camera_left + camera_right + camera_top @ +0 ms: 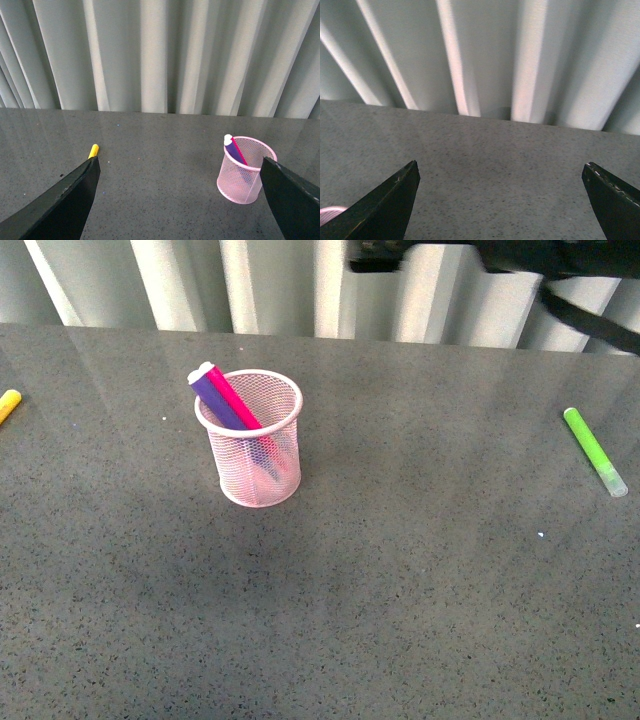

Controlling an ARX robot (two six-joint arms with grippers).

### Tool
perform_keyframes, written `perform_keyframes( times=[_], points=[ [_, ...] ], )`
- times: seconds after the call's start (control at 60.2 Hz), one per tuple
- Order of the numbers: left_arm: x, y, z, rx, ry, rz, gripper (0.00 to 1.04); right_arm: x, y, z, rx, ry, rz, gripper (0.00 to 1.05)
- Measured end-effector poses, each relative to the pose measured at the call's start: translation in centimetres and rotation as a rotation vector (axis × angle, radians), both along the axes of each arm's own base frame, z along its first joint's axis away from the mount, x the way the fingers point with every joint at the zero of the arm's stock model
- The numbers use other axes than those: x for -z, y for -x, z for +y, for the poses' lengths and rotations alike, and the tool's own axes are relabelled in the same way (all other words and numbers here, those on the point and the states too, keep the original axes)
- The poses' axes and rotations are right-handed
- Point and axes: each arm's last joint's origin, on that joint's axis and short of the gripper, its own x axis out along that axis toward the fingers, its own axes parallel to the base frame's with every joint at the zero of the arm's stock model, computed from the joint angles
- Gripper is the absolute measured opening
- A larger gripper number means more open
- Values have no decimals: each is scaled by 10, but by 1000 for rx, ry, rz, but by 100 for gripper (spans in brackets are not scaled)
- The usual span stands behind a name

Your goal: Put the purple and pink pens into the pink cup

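The grey speckled table (400, 590) runs back to a wall of pale curtain (280, 285), and the cup (252, 445) stands upright on it, left of the middle as the robot faces. Taking the cup as the mark: the green marker (594, 450) lies well off to its right, the yellow marker (8, 404) well off to its left on the open table. The purple pen (216, 398) and the pink pen (236, 400) are both already inside the cup, leaning together against its far-left rim with their white ends poking above it, so the job looks done. The left claw (180, 200) hangs well away from the cup with its jaws wide apart and empty; the right claw (500, 200) is likewise spread wide with nothing between its fingers, only a sliver of pink rim showing at its edge. I'd reckon the cup light and easily tipped, its wire mesh a bit springy, best taken by the rolled rim. The pens look stiff, smooth and light, likely slippery; grip them mid-barrel rather than on the cap.
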Motion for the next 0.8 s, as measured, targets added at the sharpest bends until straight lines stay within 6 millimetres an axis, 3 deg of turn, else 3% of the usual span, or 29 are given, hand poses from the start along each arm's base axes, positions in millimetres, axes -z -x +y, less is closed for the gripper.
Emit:
perform_keyframes(
  times=[0.1,0.15,0.233,0.399,0.615,0.798],
  points=[
    [0,0,0,1,0,0,98,1,0,0,-2,-4,5,98],
    [0,0,0,1,0,0,98,2,3,-2,71,19,-77,92],
    [0,0,0,-3,0,0,98,6,25,-19,164,34,-231,74],
    [0,0,0,1,0,0,98,8,71,-65,208,46,-273,40],
    [0,0,0,0,0,0,98,17,109,-91,194,50,-268,3],
    [0,0,0,0,0,0,98,27,136,-106,205,57,-249,3]
  ],
)
